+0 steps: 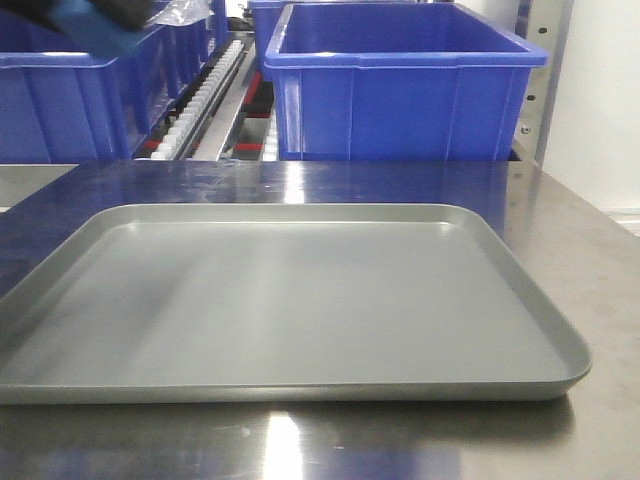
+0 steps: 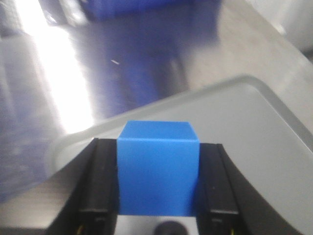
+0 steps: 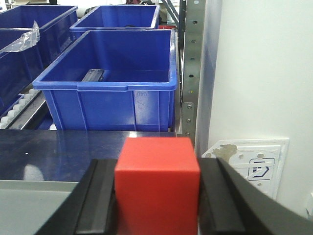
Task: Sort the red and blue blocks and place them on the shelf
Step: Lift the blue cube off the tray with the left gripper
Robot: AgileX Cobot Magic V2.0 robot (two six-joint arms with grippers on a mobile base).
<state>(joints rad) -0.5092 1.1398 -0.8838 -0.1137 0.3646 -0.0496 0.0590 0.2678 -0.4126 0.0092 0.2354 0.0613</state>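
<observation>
In the left wrist view my left gripper (image 2: 157, 144) is shut on the blue block (image 2: 157, 169), which sits squarely between the black fingers (image 2: 100, 181) above a corner of the grey tray (image 2: 254, 127). My right gripper (image 3: 159, 164) is shut on the red block (image 3: 157, 188), held up facing the shelf (image 3: 193, 63) and its perforated steel upright. From the front, the left gripper shows only as a dark blur with a blue patch (image 1: 88, 25) at the top left, in front of the left blue bin. The right gripper is out of that view.
Large blue bins (image 1: 400, 85) (image 3: 110, 85) stand on the shelf behind the steel tabletop (image 1: 590, 250). The shallow grey tray (image 1: 300, 215) lies on the table with nothing in it. A white wall with a socket plate (image 3: 254, 164) lies to the right of the shelf.
</observation>
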